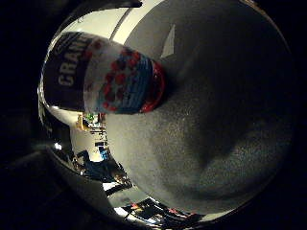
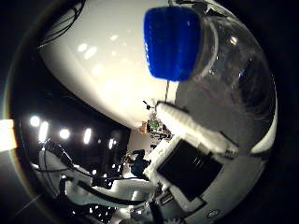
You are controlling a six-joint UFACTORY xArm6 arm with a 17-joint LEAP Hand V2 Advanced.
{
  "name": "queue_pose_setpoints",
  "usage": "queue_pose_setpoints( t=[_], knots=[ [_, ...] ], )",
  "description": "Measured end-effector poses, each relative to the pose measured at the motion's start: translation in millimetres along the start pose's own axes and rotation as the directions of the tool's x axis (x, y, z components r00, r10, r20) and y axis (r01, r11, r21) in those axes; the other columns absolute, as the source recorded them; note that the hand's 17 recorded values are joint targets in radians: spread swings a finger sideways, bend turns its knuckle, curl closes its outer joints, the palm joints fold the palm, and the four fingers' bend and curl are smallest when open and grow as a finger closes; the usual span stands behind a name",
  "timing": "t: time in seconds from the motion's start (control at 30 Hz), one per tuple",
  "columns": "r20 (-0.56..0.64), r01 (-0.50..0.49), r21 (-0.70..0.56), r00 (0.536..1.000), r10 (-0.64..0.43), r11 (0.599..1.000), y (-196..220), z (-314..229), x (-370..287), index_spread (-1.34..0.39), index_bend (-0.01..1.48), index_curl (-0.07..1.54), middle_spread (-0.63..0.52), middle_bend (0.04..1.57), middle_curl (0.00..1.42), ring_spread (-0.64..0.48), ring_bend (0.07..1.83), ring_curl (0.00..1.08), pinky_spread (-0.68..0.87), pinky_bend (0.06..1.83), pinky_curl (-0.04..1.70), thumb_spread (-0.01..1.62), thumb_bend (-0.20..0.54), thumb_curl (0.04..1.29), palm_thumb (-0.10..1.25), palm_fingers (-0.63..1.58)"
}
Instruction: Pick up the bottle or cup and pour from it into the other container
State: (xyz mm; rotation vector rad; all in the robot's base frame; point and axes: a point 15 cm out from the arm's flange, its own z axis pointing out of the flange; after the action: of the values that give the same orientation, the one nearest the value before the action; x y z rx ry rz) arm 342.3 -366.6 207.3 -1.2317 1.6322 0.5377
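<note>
Clear blue-capped bottle [image 2: 219, 51] close against palm, fingers [image 2: 196, 128] apparently grasping it.

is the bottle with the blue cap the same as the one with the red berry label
The blue-capped bottle is clear and is the same one that bears the berry label, wrapped in printed red, blue and dark paper. One view shows its blue cap; the other shows a red rim at one end. The clear bottle fills much of its view, so it is close to the palm; its labelled part is also close to the palm, with the grey surface behind it. It looks cylindrical.
</note>
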Motion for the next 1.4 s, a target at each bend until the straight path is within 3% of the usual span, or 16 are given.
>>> queue_pose_setpoints(
  t=[0.1,0.23,0.37,0.6,0.77,1.03,1.4],
  knots=[
    [-0.002,-0.002,-0.05,1.0,0.002,0.999,6,8,-2,-0.19,0.19,0.32,-0.03,0.56,0.43,-0.06,1.0,0.3,-0.01,1.05,-0.01,0.98,-0.017,0.33,0.65,0.74],
    [0.008,0.0,-0.069,1.0,0.0,0.998,8,12,-7,-0.24,0.21,0.35,-0.08,0.67,0.48,-0.12,1.07,0.33,-0.25,1.21,0.02,0.99,-0.009,0.38,0.76,1.08],
    [0.004,0.006,-0.068,1.0,-0.006,0.998,6,10,-10,-0.29,0.41,0.48,-0.11,0.86,0.57,-0.15,1.12,0.4,-0.37,1.28,0.12,0.92,-0.015,0.44,0.86,1.29],
    [-0.002,0.017,-0.068,1.0,-0.018,0.998,4,8,-16,-0.24,0.88,0.73,-0.12,1.16,0.7,-0.19,1.3,0.53,-0.25,1.49,0.31,0.8,-0.021,0.56,0.95,1.2],
    [-0.003,0.029,-0.06,1.0,-0.03,0.998,1,5,-24,-0.21,1.06,0.81,-0.13,1.28,0.75,-0.22,1.38,0.62,-0.2,1.6,0.41,0.74,-0.01,0.64,1.03,1.11],
    [-0.049,0.085,-0.052,0.995,-0.088,0.995,-7,-8,-54,-0.22,1.16,0.85,-0.12,1.38,0.8,-0.24,1.39,0.73,-0.18,1.54,0.5,0.34,-0.019,0.8,1.09,1.05],
    [-0.072,0.209,-0.163,0.972,-0.223,0.964,-23,20,-137,-0.2,1.17,0.86,-0.12,1.39,0.8,-0.25,1.35,0.82,-0.19,1.45,0.64,0.24,-0.02,0.88,1.08,1.06]
  ],
)
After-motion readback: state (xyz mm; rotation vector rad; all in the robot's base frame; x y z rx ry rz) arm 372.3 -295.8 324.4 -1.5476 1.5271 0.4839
